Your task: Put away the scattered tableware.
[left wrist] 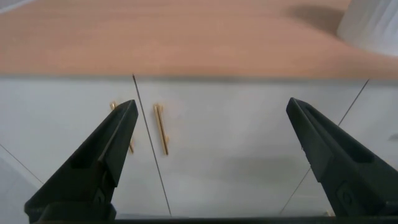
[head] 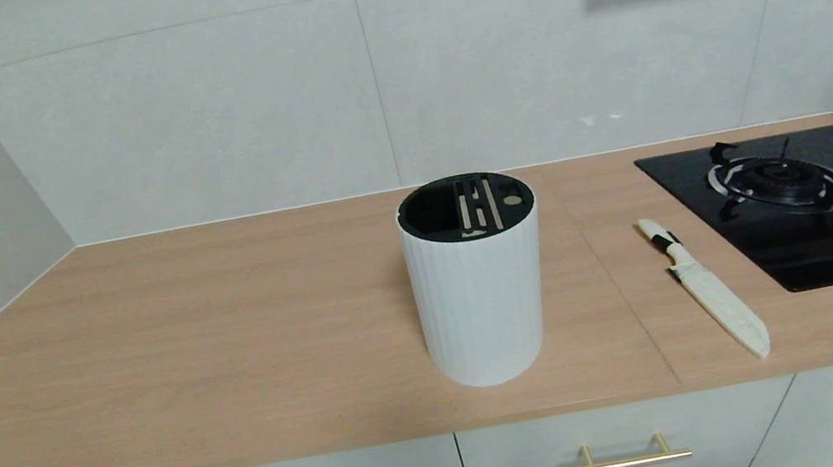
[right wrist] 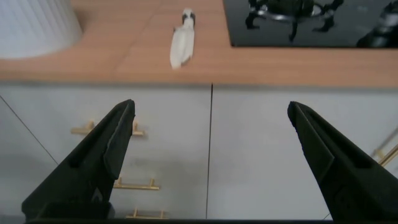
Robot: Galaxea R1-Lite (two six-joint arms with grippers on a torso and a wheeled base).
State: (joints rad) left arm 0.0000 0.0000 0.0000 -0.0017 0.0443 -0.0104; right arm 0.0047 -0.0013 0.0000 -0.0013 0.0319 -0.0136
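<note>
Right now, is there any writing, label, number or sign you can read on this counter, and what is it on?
None that can be read.
The white holder has a plain ribbed wall and no label.
The knife shows no print.
The stove has small pale marks near its right edge, too small to read.
</note>
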